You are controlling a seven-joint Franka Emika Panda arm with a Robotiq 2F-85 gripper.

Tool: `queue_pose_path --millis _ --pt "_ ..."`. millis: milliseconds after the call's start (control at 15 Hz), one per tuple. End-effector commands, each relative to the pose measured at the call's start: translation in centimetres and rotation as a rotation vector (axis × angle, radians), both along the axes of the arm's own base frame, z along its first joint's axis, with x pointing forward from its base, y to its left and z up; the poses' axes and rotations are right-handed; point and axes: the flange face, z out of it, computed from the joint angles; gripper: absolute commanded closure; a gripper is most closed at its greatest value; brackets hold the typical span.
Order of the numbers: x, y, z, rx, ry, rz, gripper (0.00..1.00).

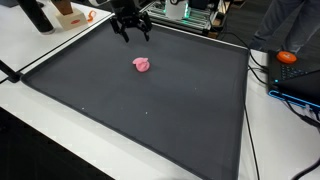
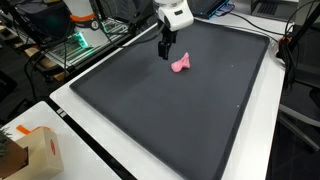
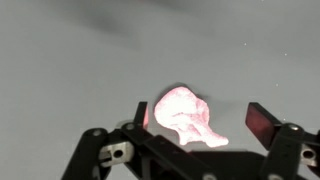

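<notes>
Jaws are standing wide open and gripping nothing. The gripper is hanging above the far part of a dark mat, in the upper middle of the frame in both exterior views. The pink lump is lying on the mat just below the gripper in that frame. In an exterior view it is sitting just right of the fingertips, near them but apart. In the wrist view the lump is showing between the two dark finger pads, slightly right of the midline, low in the centre of the frame.

Judging by this, the approach step is in hand: the arm is lining up over the lump, with no contact being made. A grasp from here would be calling for a small sideways correction to centre the lump, then a straight descent until the pads are flanking it just above the mat.

The lump is looking soft and irregular, like crumpled cloth or putty, with rounded folds and a thin tail trailing towards the lower right of the wrist view. What it is made of I cannot tell. The mat is looking matte, flat and finely speckled, and it is covering most of a white surface. The pads are appearing flat, rigid and rectangular.
</notes>
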Motion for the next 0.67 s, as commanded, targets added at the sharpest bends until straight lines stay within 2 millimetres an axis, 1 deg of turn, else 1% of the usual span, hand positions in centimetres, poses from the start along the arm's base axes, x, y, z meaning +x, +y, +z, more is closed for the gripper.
queue_pose_path --millis 0,333,600 --pt "0.1 -2.8 0.3 0.113 -0.013 -0.147 0.0" --pt "1.0 -5.8 0.2 0.225 -0.001 -0.378 0.0" --pt "1.9 -7.1 -1.2 0.246 0.046 -0.505 0.0"
